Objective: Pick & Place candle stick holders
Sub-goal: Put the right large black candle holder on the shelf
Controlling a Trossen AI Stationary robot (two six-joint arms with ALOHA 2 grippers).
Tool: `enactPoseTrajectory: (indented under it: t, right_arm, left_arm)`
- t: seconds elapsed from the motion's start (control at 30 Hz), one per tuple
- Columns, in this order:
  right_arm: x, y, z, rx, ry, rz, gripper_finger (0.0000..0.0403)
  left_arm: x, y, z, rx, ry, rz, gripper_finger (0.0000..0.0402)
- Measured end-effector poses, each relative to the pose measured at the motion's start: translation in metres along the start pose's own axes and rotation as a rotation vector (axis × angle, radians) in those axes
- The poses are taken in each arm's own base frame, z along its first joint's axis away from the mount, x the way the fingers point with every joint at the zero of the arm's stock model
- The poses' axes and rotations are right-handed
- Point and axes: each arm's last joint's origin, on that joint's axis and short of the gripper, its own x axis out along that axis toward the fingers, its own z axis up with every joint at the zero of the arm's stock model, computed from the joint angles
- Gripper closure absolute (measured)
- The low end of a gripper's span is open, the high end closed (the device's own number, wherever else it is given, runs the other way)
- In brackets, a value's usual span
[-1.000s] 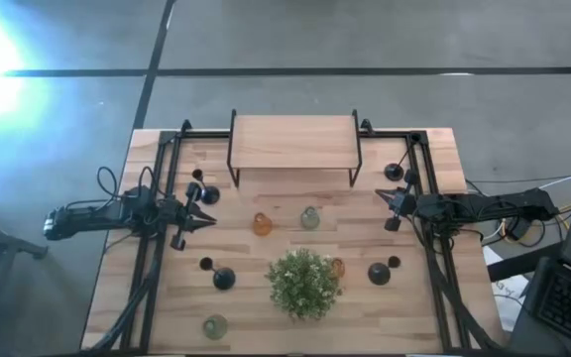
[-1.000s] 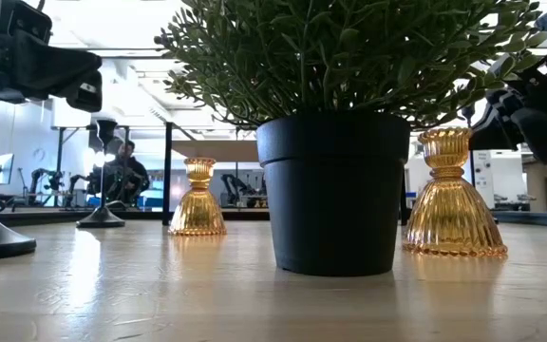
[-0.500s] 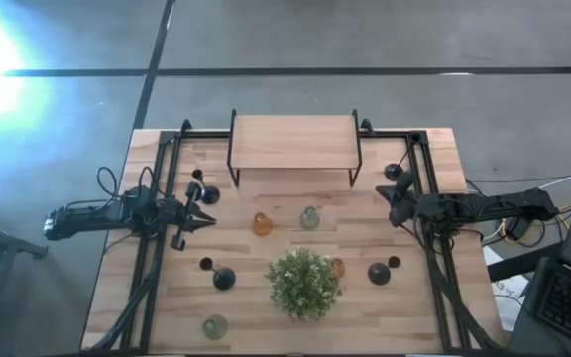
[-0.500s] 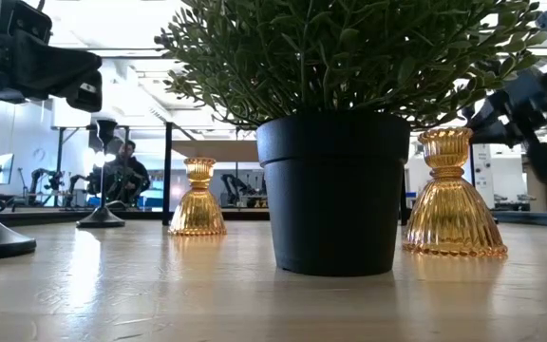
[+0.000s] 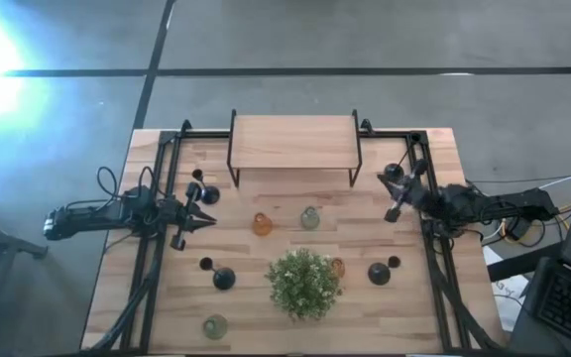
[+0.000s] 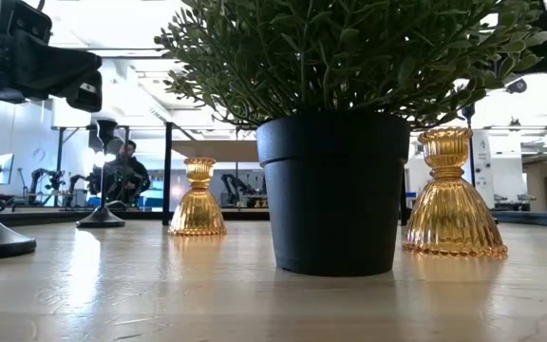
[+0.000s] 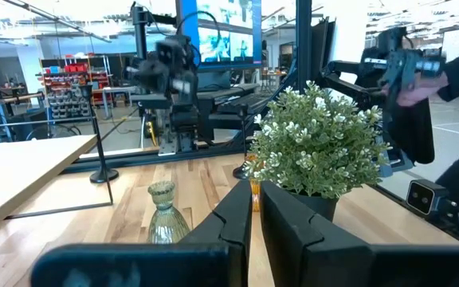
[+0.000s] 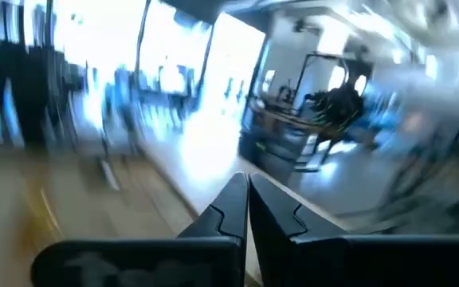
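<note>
Since both grippers — left gripper, right gripper — are clenched and empty, the slick, breakable amber glass holder wants grasping at its neck

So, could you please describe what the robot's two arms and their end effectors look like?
Both arms are dark, jointed and slender, with black cables looping along them. The left end effector and the right end effector each have two black, angular fingers that taper to narrow tips. No markings are legible.
</note>
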Motion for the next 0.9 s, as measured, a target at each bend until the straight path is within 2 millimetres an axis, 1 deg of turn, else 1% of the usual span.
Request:
enactPoseTrajectory:
  t: [0.13,0.17,0.23,0.4,0.5,0.6,0.7,0.77,0.8,0.9]
  right_arm:
    - [-0.001,-0.004,0.014,0.555,-0.129,-0.002,0.0394]
    - [-0.001,-0.005,0.016,0.658,-0.156,-0.001,0.0394]
    - [-0.002,-0.008,0.02,0.78,-0.199,-0.038,0.0394]
    - [-0.005,-0.015,0.03,0.856,-0.303,-0.124,0.0394]
    - [-0.006,-0.017,0.033,0.906,-0.34,-0.126,0.0394]
    - [-0.005,-0.015,0.037,0.865,-0.351,-0.027,0.0394]
    - [0.0,-0.01,0.054,0.795,-0.335,0.127,0.0394]
    - [0.007,-0.008,0.068,0.769,-0.221,0.148,0.0394]
    - [0.01,-0.007,0.072,0.747,-0.12,0.133,0.0394]
    - [0.019,-0.007,0.086,0.673,0.187,-0.034,0.0394]
  left_arm:
    - [0.0,0.0,0.0,0.0,0.0,0.0,0.0369]
    - [0.0,0.0,0.0,0.0,0.0,0.0,0.0369]
    - [0.0,0.0,0.0,0.0,0.0,0.0,0.0369]
    - [0.0,0.0,0.0,0.0,0.0,0.0,0.0369]
    - [0.0,0.0,0.0,0.0,0.0,-0.001,0.0369]
    - [0.0,0.0,0.0,0.0,0.0,0.0,0.0369]
    - [0.0,0.0,0.0,0.0,0.0,0.0,0.0369]
    - [0.0,0.0,0.0,0.0,0.0,0.0,0.0369]
    - [0.0,0.0,0.0,0.0,0.0,0.0,0.0369]
    - [0.0,0.0,0.0,0.0,0.0,-0.001,0.0369]
